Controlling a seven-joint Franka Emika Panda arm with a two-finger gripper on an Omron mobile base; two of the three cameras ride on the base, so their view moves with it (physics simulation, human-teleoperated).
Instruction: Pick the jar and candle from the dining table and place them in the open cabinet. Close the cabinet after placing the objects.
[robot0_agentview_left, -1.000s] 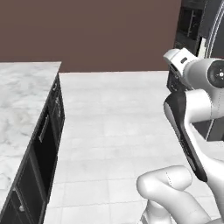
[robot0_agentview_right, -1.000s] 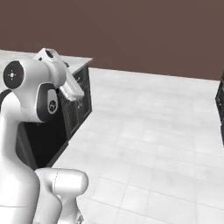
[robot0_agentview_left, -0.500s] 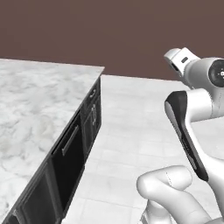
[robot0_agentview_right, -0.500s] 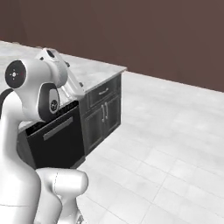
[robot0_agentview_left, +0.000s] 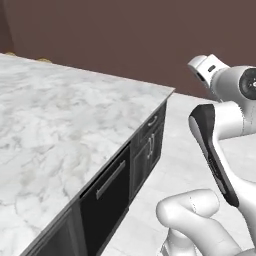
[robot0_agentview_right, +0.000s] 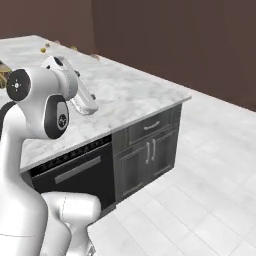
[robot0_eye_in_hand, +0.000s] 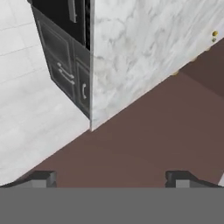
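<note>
Approach phase, as you would judge it: gripper (robot0_eye_in_hand: 111, 178) hangs spread wide and empty beside a marble counter (robot0_agentview_left: 60, 130) over dark drawers (robot0_agentview_right: 150, 147), a tiny gold object (robot0_agentview_right: 44, 50), perhaps the candle, lies on its far end, so drive nearer before reaching

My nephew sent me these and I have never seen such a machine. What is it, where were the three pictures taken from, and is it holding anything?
It is a white robot arm with dark joints on a driving base, in a computer-rendered kitchen. Two pictures come from cameras on the base, behind the arm to its left and right. They show a white marble counter with grey veins over dark cabinet doors and drawers. The third comes from a camera on the hand: its two small dark fingers stand wide apart with nothing between them. The floor is pale tile.
</note>
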